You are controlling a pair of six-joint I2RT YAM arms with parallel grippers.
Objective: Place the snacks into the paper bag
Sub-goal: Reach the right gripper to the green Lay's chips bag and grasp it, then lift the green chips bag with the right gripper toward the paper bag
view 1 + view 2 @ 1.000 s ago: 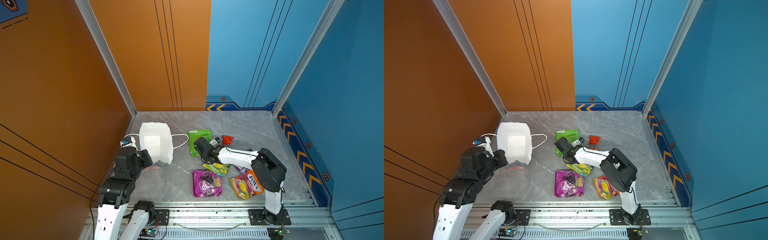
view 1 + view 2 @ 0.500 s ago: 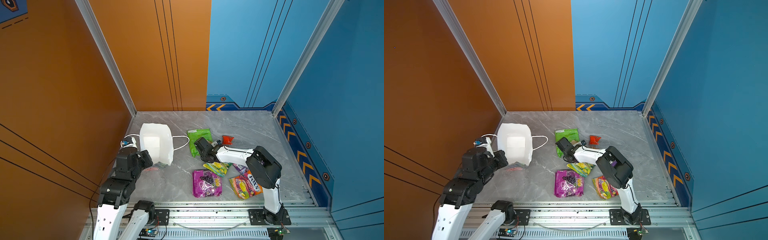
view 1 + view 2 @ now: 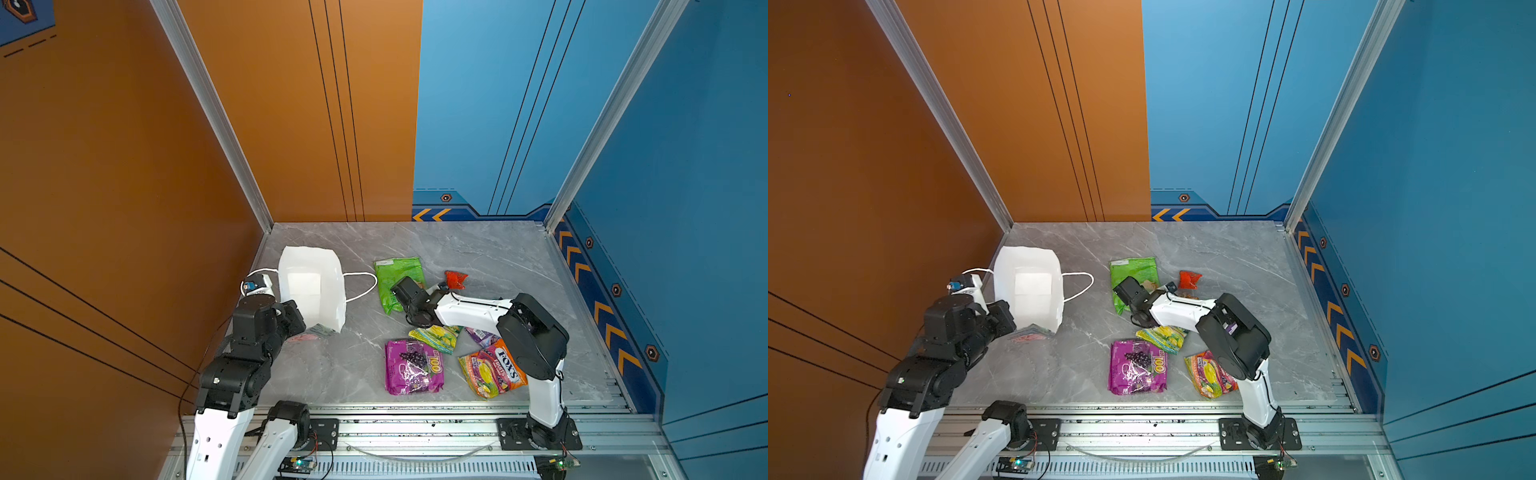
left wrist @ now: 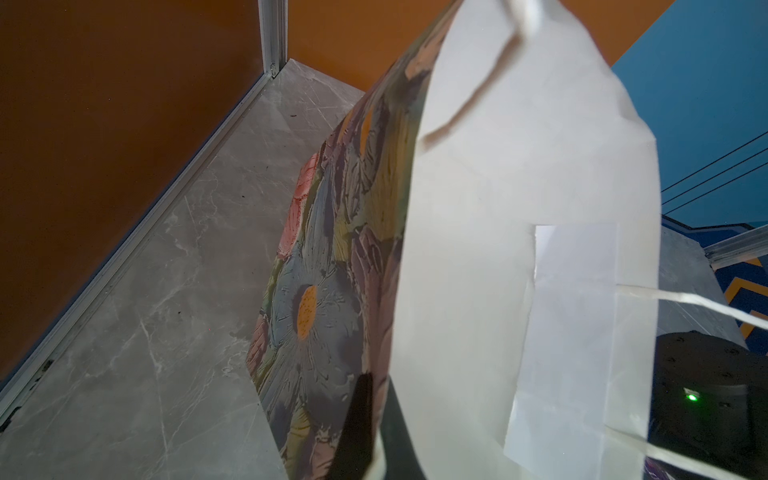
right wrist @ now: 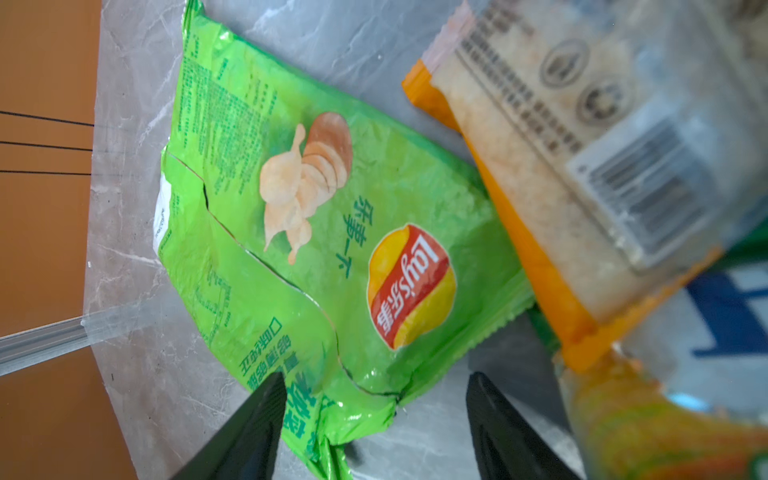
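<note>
**A:** Where's the green Lay's crisp packet [image 5: 332,232] now?

**B:** Flat on the marble tabletop [image 3: 478,249], on the paper bag's [image 3: 291,266] right, near it but apart, just past the cord handle [image 3: 365,286]. An orange packet [image 5: 561,166] overlaps one edge. The grape packet [image 3: 412,365] and FOX'S packet [image 3: 492,370] lie farther from the bag.

**A:** And the right gripper [image 5: 374,376]?

**B:** Low over the packet's crumpled corner, jaws spread to either side of it, nothing pinched yet.

**A:** The left gripper [image 4: 376,399]?

**B:** Pressed together on the bag's wall near the rim, one finger on the floral outside and one on the white inside. The mouth faces up.

**A:** How will that packet behave?

**B:** I'd expect it to be light, puffy, slick and crinkly, and the crisps inside would break under a hard squeeze. It looks creased and partly flat. I'd grip the crimped end seal or that folded corner, not the belly, so the film doesn't slide out.

**A:** Any risk?

**B:** It's wide against the bag's mouth, so it should probably go in end-first. The paper wall is thin and may buckle.
</note>
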